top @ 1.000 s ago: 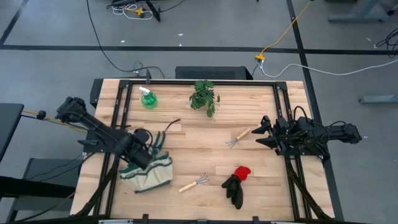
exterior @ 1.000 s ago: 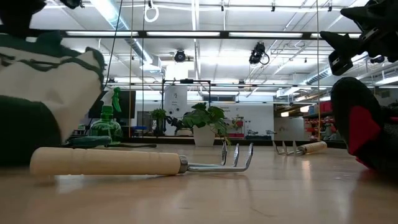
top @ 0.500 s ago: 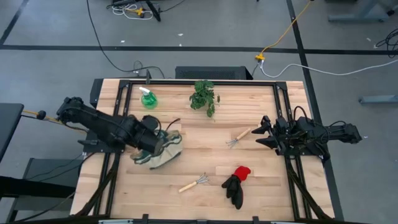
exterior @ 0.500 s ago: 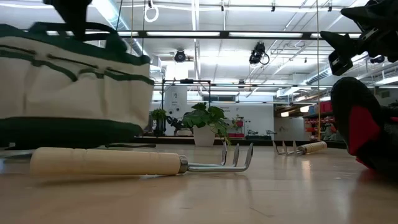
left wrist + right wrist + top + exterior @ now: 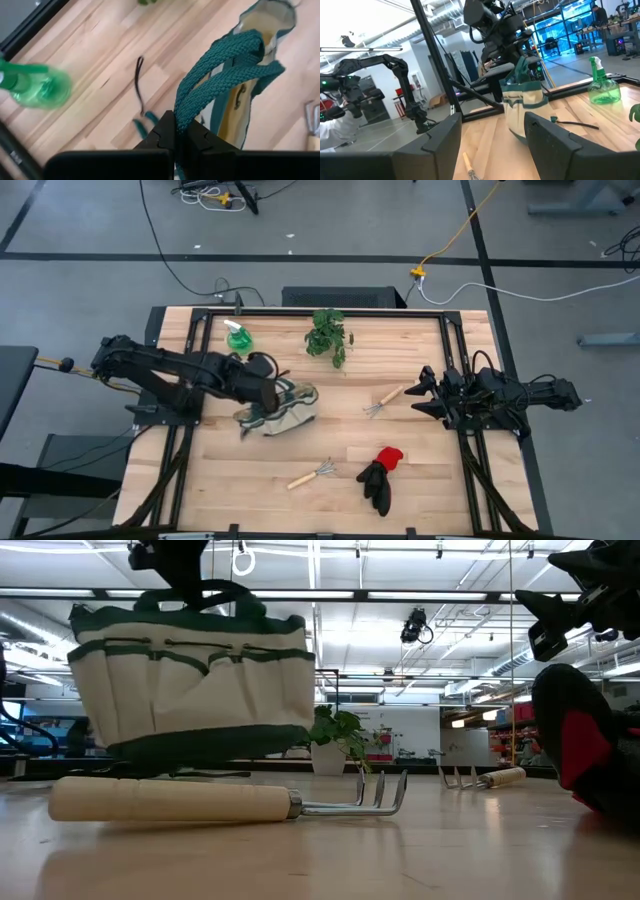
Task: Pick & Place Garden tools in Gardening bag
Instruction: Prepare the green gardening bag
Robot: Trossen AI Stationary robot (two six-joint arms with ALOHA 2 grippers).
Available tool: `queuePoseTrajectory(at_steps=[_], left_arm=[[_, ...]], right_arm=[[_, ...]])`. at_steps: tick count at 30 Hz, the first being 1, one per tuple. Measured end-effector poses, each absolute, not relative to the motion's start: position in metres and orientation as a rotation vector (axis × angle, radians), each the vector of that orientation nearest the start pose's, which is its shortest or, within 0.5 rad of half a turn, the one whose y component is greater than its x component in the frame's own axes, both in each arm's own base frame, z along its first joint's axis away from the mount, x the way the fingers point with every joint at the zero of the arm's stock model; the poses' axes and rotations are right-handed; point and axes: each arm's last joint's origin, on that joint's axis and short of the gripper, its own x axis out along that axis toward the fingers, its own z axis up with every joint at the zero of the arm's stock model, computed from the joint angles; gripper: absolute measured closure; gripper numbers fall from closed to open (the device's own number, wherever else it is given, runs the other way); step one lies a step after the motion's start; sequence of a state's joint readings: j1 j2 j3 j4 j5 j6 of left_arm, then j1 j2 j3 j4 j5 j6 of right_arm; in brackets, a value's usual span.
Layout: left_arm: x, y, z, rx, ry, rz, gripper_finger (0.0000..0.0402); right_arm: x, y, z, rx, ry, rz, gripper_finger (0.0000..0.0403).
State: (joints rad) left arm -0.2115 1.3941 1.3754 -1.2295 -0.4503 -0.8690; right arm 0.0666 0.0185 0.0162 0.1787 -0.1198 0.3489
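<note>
The cream gardening bag (image 5: 288,408) with green trim hangs over the table's middle, below my left gripper (image 5: 262,387), which is shut on its green handles. In the low view the bag (image 5: 195,680) is clear of the table. The green spray bottle (image 5: 238,338) stands at the far left. One wooden-handled rake (image 5: 385,399) lies near my right gripper (image 5: 422,392), which is open and empty at the right. The other rake (image 5: 312,475) and the red-and-black gloves (image 5: 380,474) lie near the front. The dark pruning shears (image 5: 139,87) lie on the table under the bag. My left gripper pinches both green webbing handles (image 5: 186,111) together at their tops between its two fingers. The fingers come from above, pointing down. The bag hangs below them, lifted clear of the table and a little tilted, its mouth (image 5: 265,20) open.
A small potted plant (image 5: 328,335) stands at the far middle of the table. Black frame rails run along the table's left and right sides. There is bare wood between the bag and the rake at the right.
My left gripper has carried the bag by its handles from the near left toward the table's right and far edges. The bag now hangs over the middle, clear of the table. My right gripper has kept still.
</note>
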Motion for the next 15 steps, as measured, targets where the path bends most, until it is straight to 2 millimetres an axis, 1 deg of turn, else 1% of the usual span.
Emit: queuePoseTrajectory(at_steps=[3, 5, 8, 11, 15], left_arm=[[0.252, -0.037, 0.331, -0.355, 0.955, 0.665, 0.0393], [0.260, -0.036, 0.328, -0.349, 0.941, 0.654, 0.0393], [0.272, -0.033, 0.319, -0.341, 0.972, 0.628, 0.0393], [0.286, -0.031, 0.305, -0.321, 1.026, 0.612, 0.0393], [0.301, -0.026, 0.294, -0.295, 1.038, 0.582, 0.0393]], right_arm=[[0.096, 0.010, 0.185, 0.324, -0.145, 0.213, 0.0183], [0.096, 0.010, 0.185, 0.318, -0.145, 0.213, 0.0183], [0.096, 0.010, 0.185, 0.315, -0.146, 0.212, 0.0183], [0.096, 0.010, 0.185, 0.300, -0.152, 0.212, 0.0183], [0.096, 0.010, 0.185, 0.295, -0.154, 0.212, 0.0183]])
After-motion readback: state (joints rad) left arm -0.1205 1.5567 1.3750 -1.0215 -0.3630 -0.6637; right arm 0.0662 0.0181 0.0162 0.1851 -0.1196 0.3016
